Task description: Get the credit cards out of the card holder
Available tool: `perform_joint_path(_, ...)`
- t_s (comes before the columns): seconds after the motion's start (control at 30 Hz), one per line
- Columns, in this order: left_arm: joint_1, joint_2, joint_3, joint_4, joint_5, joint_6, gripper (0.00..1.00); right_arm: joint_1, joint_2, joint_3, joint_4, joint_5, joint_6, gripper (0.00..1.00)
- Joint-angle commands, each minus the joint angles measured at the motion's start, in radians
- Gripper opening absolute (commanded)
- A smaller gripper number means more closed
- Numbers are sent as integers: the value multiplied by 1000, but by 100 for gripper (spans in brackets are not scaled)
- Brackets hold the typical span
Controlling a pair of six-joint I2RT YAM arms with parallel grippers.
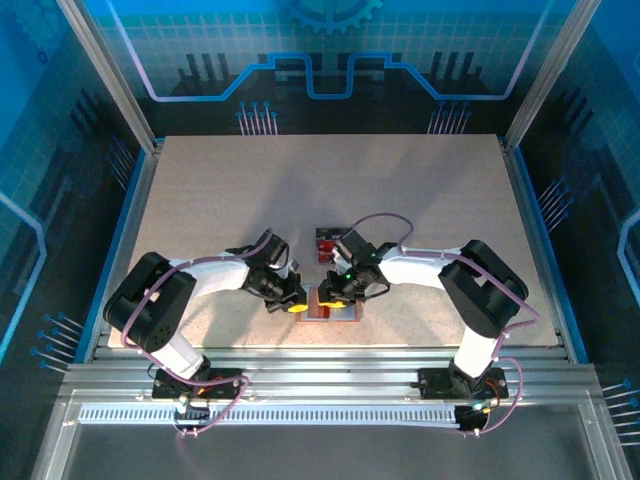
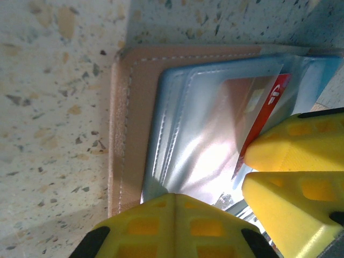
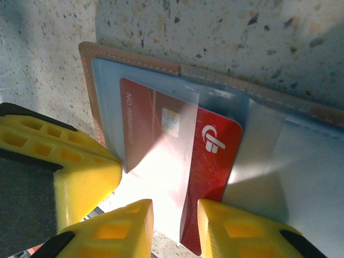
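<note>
Yellow fingers (image 3: pixel 236 231) of the right end effector (image 3: pixel 174 223) sat nearest the lens in the right wrist view. They stood apart with a plain gap between them. The near edge of the red credit card (image 3: pixel 215 150) lay at that gap, but contact with either finger could not be confirmed. The left end effector (image 2: pixel 172 207) was closed, its fingers together on nothing. Its tips sat over the edge of the card holder (image 2: pixel 121 134), apparently pinning it to the desk (image 2: pixel 54 80).

The card holder lay opened flat on the desk, towards the side with the arm bases and between the two end effectors. The card sat partly out of a clear pocket (image 2: pixel 188 107), with the chip half under the film and the logo half exposed.

Handling assessment:
- **Card:** judged light, thin, stiff and slick-faced. It should slide along its pocket but bind if twisted.
- **Holder:** judged soft and light, and liable to drag along with the card unless held down.

Recommended grasp point: the exposed logo end, pinched across both faces close to the free edge. The pull should run in line with the pocket.
</note>
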Motion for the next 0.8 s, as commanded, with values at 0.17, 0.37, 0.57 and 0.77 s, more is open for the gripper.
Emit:
perform_joint_path(0.17, 6, -11, 23, -16, 10, 6, 5, 11, -36, 5, 0, 15, 1, 28)
perform_joint_path(0.37, 6, -20, 68, -21, 19, 0, 5, 3, -76, -25, 24, 21, 23, 28)
perform_joint_path(0.57, 6, 24, 115, -47, 21, 29, 5, -5, -91, -77, 65, 11, 50, 28)
perform_joint_path(0.77, 5, 75, 140, -86, 2, 69, 5, -10, -102, -112, 98, 11, 76, 28)
